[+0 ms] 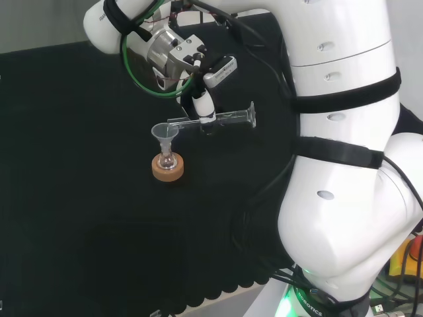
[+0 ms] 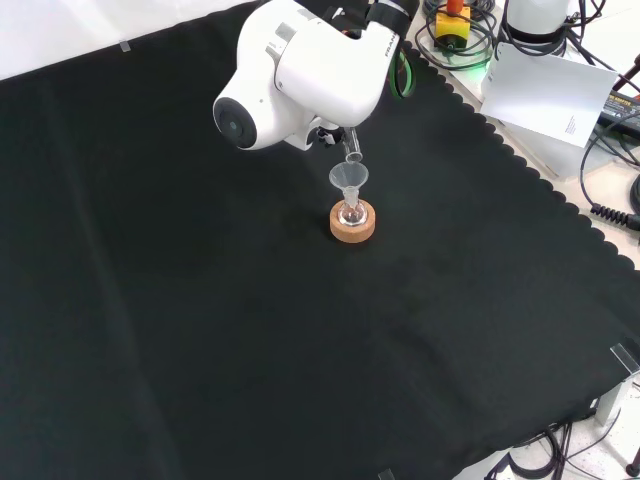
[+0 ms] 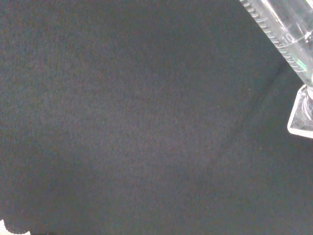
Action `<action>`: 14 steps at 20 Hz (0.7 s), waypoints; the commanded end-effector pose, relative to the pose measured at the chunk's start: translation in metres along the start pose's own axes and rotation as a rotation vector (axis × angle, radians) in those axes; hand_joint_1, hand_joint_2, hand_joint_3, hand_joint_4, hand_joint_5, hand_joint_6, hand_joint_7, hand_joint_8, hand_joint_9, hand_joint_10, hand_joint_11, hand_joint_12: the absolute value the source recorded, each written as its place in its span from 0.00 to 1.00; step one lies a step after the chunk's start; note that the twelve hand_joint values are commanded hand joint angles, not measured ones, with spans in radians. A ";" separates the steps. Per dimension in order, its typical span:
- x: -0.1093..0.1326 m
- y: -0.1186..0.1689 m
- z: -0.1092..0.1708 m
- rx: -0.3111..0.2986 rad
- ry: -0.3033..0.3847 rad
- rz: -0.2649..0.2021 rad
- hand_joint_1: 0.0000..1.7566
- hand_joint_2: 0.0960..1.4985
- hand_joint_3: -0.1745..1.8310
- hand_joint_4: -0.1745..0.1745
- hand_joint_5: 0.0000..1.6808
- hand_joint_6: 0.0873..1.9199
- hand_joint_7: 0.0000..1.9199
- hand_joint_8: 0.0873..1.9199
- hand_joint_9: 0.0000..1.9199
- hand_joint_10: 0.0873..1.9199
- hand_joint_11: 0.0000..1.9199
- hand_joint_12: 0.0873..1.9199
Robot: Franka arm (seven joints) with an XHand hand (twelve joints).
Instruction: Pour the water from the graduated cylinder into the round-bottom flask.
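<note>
In the head view my hand (image 1: 203,105) is shut on a clear graduated cylinder (image 1: 228,118), which lies almost level. Its mouth reaches left over a clear funnel (image 1: 164,133). The funnel sits in the neck of a small round-bottom flask (image 1: 167,159), which rests on a cork ring (image 1: 167,171). From the front, the cylinder's mouth (image 2: 353,155) pokes out under the arm's white link, just above the funnel (image 2: 349,178), the flask (image 2: 350,212) and the cork ring (image 2: 353,228). The wrist view has the cylinder's marked tube (image 3: 283,34) and its foot (image 3: 301,115) close up. Water cannot be made out.
Black cloth (image 1: 79,198) covers the bench all round the stand. In the front view its scalloped edge (image 2: 540,180) runs along the right, with cables and a sheet of paper (image 2: 555,95) beyond. The arm's white links (image 1: 344,165) rise at the head view's right.
</note>
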State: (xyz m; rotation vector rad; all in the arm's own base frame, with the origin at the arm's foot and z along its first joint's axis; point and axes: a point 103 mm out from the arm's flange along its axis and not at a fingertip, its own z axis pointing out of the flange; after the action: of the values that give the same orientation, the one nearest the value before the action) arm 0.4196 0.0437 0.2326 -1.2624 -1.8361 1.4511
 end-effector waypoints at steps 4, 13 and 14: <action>0.001 0.000 -0.001 0.001 0.002 0.003 0.71 0.76 0.09 0.00 0.52 0.57 0.48 0.57 0.72 0.01 0.59 0.41; 0.001 0.000 -0.002 -0.011 0.016 -0.006 0.71 0.76 0.09 0.00 0.52 0.57 0.48 0.57 0.72 0.01 0.59 0.41; 0.001 0.001 -0.003 -0.016 0.020 -0.009 0.71 0.76 0.09 0.00 0.52 0.57 0.48 0.57 0.72 0.01 0.59 0.41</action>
State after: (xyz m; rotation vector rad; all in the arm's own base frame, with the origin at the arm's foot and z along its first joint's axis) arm 0.4208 0.0455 0.2331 -1.2686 -1.8338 1.4376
